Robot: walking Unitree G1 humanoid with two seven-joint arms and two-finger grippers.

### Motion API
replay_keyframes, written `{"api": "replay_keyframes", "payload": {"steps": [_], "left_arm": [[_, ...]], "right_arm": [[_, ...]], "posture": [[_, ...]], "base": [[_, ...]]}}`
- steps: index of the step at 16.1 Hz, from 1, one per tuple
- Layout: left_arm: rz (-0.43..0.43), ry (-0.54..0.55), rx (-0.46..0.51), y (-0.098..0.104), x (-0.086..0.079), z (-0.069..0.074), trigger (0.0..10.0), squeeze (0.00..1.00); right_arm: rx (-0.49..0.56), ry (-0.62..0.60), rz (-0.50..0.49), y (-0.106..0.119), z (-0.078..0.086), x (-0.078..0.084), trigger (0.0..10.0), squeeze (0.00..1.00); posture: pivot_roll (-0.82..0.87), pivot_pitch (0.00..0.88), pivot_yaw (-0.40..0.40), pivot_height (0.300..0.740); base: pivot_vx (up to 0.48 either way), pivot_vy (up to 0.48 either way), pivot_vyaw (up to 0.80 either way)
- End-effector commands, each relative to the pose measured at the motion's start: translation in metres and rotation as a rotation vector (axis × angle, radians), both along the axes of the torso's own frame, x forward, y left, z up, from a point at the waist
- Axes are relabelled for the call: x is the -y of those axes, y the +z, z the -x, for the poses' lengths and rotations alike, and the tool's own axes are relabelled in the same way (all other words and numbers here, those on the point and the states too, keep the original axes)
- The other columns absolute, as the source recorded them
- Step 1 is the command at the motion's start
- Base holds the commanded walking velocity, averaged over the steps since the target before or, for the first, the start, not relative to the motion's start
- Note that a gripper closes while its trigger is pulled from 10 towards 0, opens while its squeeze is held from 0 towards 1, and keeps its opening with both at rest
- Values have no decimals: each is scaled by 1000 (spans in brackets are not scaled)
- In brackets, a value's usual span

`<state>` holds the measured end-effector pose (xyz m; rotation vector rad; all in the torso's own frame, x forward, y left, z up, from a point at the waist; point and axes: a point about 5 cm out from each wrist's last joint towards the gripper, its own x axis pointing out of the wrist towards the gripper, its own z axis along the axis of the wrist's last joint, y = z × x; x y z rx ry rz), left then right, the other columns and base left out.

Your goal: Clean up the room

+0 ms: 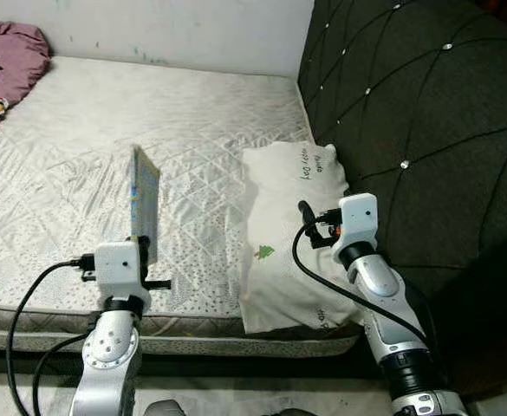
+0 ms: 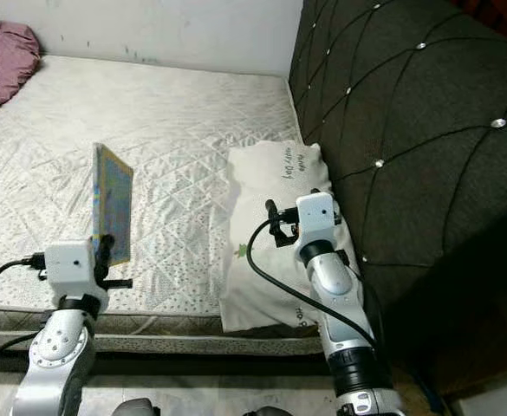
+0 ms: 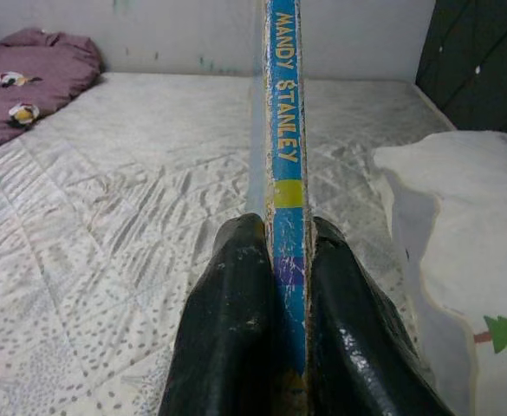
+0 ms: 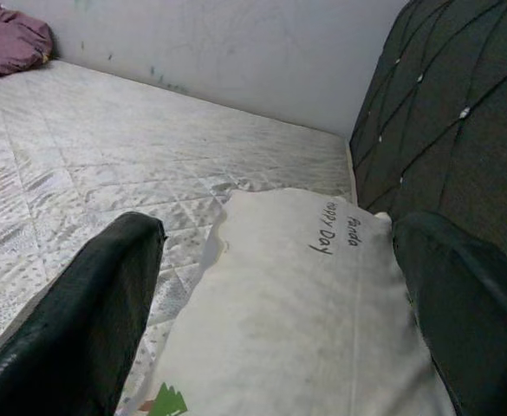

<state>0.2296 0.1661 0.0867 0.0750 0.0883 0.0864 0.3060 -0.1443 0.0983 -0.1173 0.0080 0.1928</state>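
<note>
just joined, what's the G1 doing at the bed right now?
The left gripper is shut on a thin blue book, holding it upright by the spine over the bare quilted mattress. The right gripper is open, poised over the white pillow that lies against the dark tufted headboard. A purple blanket is bunched at the far corner.

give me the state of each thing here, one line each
book: held upright above the mattress, spine pinched in the left gripper
left gripper: shut on the book
right gripper: open, holding nothing, over the pillow
pillow: lying flat by the headboard, its near end hanging over the mattress edge
mattress: bare, no sheet
purple blanket: bunched up at the far corner
</note>
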Motion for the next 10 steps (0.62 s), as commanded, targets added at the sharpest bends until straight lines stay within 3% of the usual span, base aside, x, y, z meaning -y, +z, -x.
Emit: {"api": "replay_keyframes", "payload": {"steps": [1, 10], "left_arm": [[1, -17, 53, 12, 3, -2, 10000, 0], [12, -2, 45, 11, 2, -4, 10000, 0]], "right_arm": [[15, -8, -4, 5, 0, 1, 10000, 0], [15, -8, -2, 6, -3, 2, 10000, 0]], "posture": [[10, 0, -77, 740], [2, 8, -79, 740]], "base": [[0, 364, 0], [0, 365, 0]]}}
